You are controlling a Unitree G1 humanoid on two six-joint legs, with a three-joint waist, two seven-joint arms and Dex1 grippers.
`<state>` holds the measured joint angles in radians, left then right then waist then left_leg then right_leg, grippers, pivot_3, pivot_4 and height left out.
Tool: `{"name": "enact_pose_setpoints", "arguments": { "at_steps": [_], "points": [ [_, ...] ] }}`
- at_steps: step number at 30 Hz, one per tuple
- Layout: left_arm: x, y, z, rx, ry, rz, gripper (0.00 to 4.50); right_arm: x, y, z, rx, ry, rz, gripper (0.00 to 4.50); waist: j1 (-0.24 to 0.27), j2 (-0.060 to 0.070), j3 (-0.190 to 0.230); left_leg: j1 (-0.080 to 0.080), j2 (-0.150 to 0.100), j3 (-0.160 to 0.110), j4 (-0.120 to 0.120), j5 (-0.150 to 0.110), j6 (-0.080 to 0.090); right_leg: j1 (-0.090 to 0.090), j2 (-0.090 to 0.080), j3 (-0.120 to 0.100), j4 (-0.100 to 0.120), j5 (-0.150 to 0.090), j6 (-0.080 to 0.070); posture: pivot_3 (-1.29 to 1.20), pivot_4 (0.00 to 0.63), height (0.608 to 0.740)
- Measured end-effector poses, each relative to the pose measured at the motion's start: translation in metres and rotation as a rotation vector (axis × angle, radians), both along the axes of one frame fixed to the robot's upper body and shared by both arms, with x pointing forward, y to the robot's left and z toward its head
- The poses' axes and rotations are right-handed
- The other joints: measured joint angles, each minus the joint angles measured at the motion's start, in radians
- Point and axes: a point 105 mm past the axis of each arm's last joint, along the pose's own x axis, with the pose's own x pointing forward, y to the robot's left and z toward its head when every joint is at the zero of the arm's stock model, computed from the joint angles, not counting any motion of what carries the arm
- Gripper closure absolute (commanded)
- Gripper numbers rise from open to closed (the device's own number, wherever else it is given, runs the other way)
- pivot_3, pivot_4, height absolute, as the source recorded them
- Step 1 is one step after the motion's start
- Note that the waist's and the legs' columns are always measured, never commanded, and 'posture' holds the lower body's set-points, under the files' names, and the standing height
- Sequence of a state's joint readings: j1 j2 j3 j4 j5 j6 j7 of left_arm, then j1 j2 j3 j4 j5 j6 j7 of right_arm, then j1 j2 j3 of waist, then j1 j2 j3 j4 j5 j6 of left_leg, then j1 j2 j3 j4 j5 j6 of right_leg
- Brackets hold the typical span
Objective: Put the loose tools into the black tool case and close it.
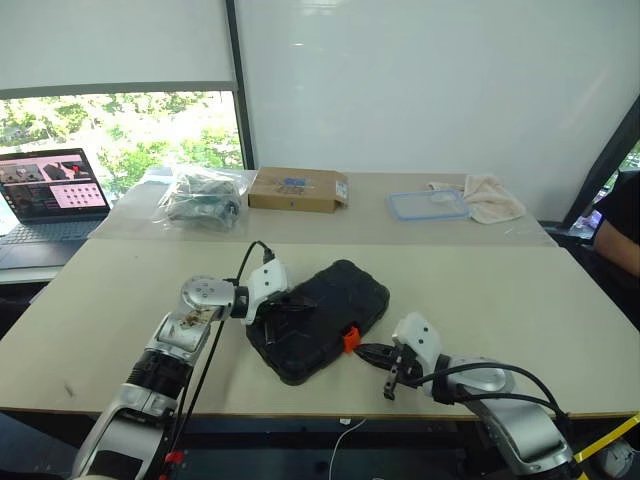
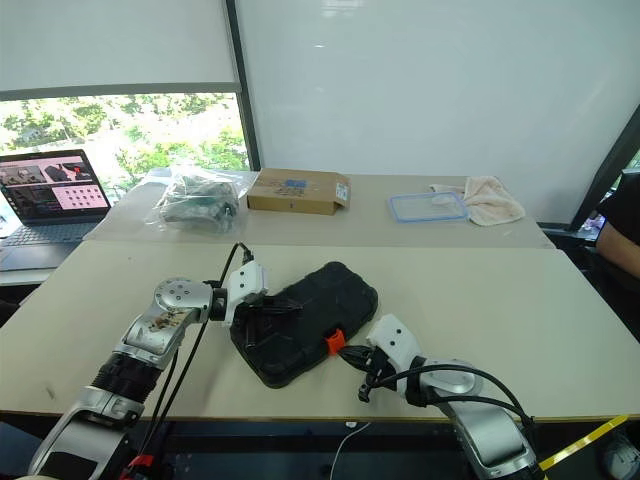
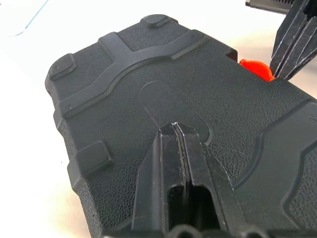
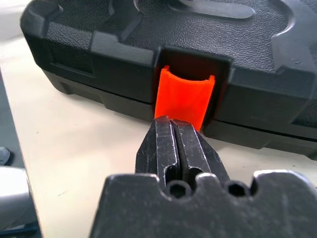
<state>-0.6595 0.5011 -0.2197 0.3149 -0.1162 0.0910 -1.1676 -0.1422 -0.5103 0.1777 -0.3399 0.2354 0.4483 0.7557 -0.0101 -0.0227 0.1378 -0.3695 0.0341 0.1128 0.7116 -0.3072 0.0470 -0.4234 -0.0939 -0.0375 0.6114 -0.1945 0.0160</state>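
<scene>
Left eye view: the cream tabletop (image 1: 520, 310) carries the black tool case (image 1: 330, 305), lid down and lying at a slant between the two arms. With the lid closed, the inside of the case is hidden. On the further tabletop behind it lie a brown cardboard box (image 1: 297, 189), a clear plastic bag (image 1: 200, 197) whose contents are hard to make out, a blue-rimmed container lid (image 1: 428, 204) and a crumpled cloth (image 1: 493, 197). An open laptop (image 1: 52, 195) is cut off by the left edge, and a person's arm (image 1: 620, 235) is cut off by the right edge.

The left arm reaches in from the left with its wrist bent toward the right, and the left tool (image 3: 176, 141) rests on the case's lid with its two black fingers pressed together, tips on the textured plastic beside a shallow oval recess. The right arm comes in low from the near right edge, pointing forward and to the left. The right tool (image 4: 174, 130) has its fingers together, holding nothing, with the tips just in front of the orange latch (image 4: 184, 96), which sits in a notch in the case's near side; whether they touch it I cannot tell.
</scene>
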Motion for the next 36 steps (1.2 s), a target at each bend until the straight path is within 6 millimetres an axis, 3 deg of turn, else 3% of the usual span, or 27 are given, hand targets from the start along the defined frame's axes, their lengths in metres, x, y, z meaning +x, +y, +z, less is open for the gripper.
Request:
{"name": "enact_pose_setpoints", "arguments": {
  "at_steps": [17,36],
  "points": [
    [0.002,0.002,0.0,0.005,0.002,0.009,4.5,0.019,0.005,-0.017,-0.011,0.046,-0.022,4.48,-0.002,0.0,0.0,0.0,0.0,0.0,0.0,0.0,0.0,-0.001,0.0,0.0,0.001,0.0,0.0,0.0,0.15,0.74],
    [0.001,0.003,-0.005,0.019,0.019,0.02,4.5,0.022,0.004,-0.006,-0.051,0.028,0.003,4.48,-0.004,0.0,0.0,0.0,0.001,0.0,0.0,0.0,0.0,-0.001,0.0,0.0,0.0,0.0,0.0,0.0,0.15,0.74]
  ]
}}
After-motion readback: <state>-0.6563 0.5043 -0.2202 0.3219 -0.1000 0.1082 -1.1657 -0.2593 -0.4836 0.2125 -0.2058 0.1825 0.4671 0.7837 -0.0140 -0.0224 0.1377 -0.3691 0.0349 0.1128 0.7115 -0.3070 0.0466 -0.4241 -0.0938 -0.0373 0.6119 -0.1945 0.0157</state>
